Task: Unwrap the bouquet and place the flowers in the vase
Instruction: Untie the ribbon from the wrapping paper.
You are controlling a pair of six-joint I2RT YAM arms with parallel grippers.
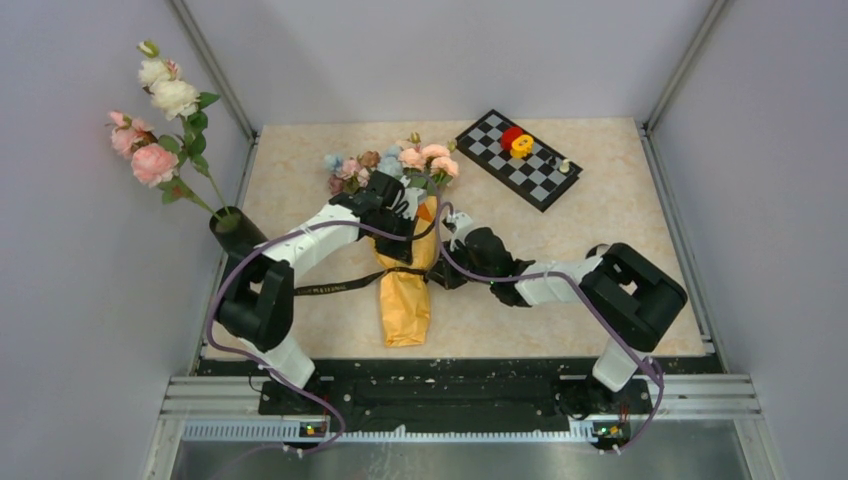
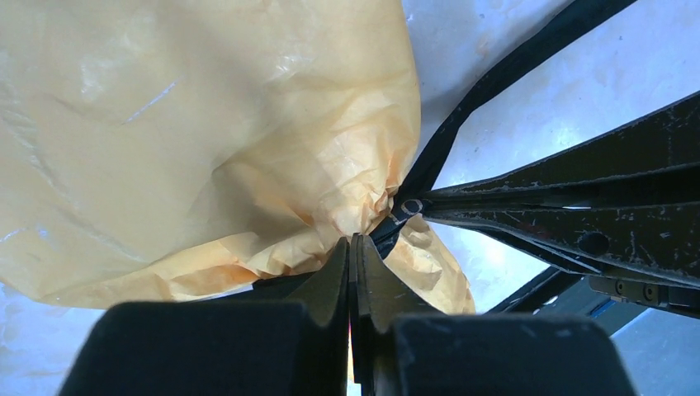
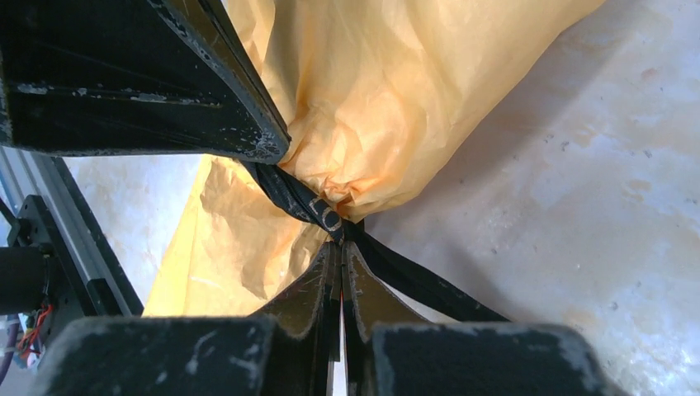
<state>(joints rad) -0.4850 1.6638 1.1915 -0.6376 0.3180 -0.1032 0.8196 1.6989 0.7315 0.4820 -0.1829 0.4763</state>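
Left fingers [image 2: 334,280] are closed at the tied waist of the bouquet [image 1: 405,295]; whether they pinch ribbon or paper cannot be told. Right fingers [image 3: 318,285] are closed on the black ribbon [image 3: 301,202] from the opposite side. The bouquet lies flat mid-bench [image 1: 600,220], blooms pointing away.

Judgement: untying is in hand. Draw the ribbon ends apart low and steadily, so the orange paper [image 2: 206,124] neither tears nor drags.

The flowers [image 1: 420,160] are wrapped at the stems. The vase [image 1: 235,235] stands at the left edge, its mouth holding a few tall roses [image 1: 155,160], with room left. The chessboard [image 1: 545,180] lies at the back, just right of the blooms.
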